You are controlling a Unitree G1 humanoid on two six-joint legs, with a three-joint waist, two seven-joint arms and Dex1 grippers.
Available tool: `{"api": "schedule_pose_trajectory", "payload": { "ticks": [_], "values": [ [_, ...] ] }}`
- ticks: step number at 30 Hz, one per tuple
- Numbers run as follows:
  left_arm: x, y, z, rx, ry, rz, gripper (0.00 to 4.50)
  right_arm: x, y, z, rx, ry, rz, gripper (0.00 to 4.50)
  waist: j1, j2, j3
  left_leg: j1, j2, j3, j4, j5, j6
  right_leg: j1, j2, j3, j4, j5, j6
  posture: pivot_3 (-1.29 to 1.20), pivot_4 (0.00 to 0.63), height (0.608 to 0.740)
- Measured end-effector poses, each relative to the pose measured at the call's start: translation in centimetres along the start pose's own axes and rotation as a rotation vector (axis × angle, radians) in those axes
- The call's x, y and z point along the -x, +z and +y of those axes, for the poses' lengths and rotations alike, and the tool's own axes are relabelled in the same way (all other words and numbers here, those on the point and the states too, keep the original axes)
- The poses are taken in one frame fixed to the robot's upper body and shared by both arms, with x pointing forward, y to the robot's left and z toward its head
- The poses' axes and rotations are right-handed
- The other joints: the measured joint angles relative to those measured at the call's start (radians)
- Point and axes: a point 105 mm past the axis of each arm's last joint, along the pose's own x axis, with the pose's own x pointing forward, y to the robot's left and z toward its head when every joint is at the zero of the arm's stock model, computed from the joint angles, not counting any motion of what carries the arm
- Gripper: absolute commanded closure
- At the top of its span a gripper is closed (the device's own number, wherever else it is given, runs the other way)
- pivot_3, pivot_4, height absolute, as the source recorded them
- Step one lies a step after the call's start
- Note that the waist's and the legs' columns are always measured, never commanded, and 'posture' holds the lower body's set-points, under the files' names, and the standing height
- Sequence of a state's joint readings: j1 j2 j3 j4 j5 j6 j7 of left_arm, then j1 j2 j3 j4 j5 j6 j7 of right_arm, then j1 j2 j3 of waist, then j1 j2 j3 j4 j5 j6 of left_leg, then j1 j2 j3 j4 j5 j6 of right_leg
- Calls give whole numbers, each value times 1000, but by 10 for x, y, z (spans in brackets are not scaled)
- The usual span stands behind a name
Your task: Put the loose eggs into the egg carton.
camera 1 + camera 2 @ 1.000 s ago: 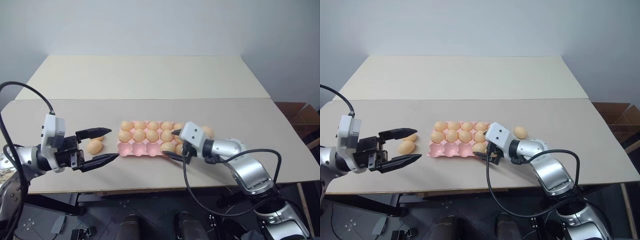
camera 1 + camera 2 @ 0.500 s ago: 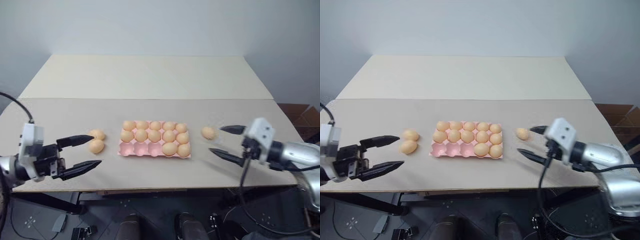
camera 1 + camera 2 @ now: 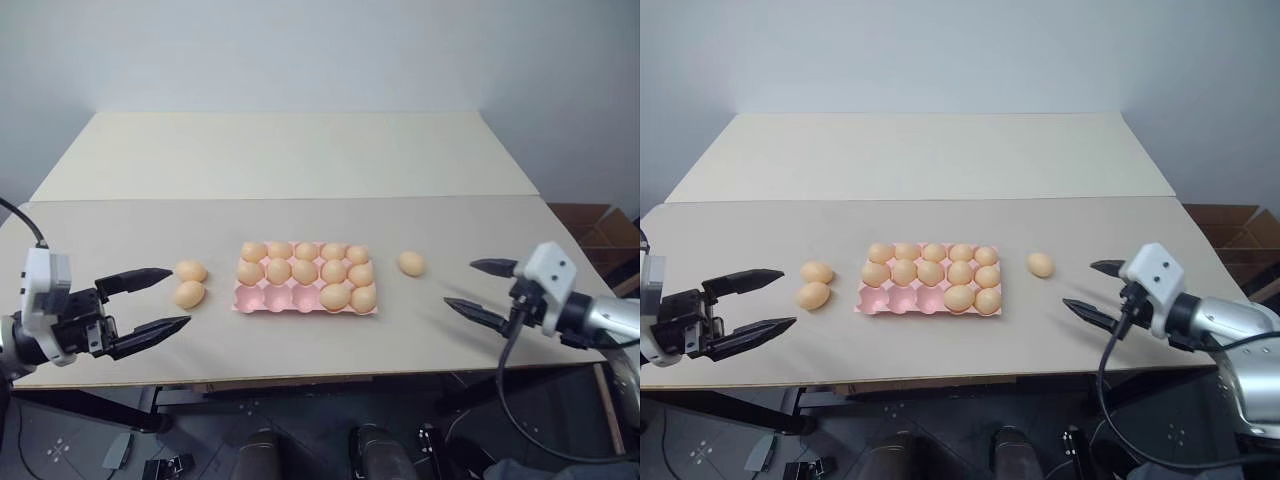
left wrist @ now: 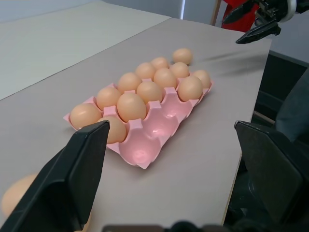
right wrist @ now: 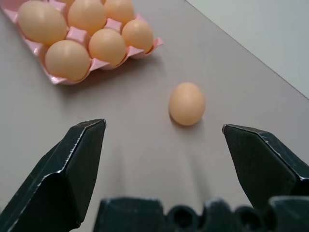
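We see the flat pink moulded egg carton (image 3: 306, 279) mid-table with twelve pale orange-tan eggs seated and three near-row cups empty at its left end. Three loose eggs remain: two (image 3: 190, 283) just left of the carton, one (image 3: 411, 264) right of it. Our right gripper (image 3: 482, 287) and left gripper (image 3: 148, 301) hover spread and empty, well apart from the carton. Next, we judge, calls for closing on a loose egg. The beige tabletop (image 3: 300, 160) meets a plain grey wall (image 3: 300, 50).

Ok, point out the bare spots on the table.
Free: the far table behind the carton, and the strip between the right egg and right gripper. Crowded: two eggs beside the carton's left end, facing the left gripper.
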State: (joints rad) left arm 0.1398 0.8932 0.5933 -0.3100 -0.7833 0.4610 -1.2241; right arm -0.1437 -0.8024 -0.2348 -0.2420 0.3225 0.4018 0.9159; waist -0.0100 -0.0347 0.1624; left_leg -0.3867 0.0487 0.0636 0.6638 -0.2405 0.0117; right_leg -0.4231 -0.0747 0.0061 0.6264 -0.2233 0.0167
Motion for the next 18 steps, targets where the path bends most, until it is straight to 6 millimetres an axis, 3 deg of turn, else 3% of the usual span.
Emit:
{"api": "schedule_pose_trajectory", "payload": {
  "ticks": [9,13,16,18],
  "values": [
    [-8,4,-2,-20,-10,-13,0,-73,-21,-24,-59,-67,83,11,-6,0,0,-1,0,2,0,0,0,-1,0,2,0,7,-1,0,150,740],
    [-8,3,-2,-15,-3,-13,0,-89,-33,-24,-100,-63,113,11,-2,0,0,-3,-1,2,-1,-1,1,-2,0,2,-1,8,1,0,150,740],
    [-8,2,-3,-12,-1,-12,0,-97,-38,-22,-131,-56,118,622,-4,0,0,-3,-1,2,-1,-1,1,-2,0,2,-1,8,1,0,150,740],
    [-8,1,-3,-11,-1,-14,0,-103,-39,-22,-141,-67,114,1288,-5,0,0,-2,-1,3,-1,-1,1,-2,0,2,-1,8,1,0,150,740]
  ]
}}
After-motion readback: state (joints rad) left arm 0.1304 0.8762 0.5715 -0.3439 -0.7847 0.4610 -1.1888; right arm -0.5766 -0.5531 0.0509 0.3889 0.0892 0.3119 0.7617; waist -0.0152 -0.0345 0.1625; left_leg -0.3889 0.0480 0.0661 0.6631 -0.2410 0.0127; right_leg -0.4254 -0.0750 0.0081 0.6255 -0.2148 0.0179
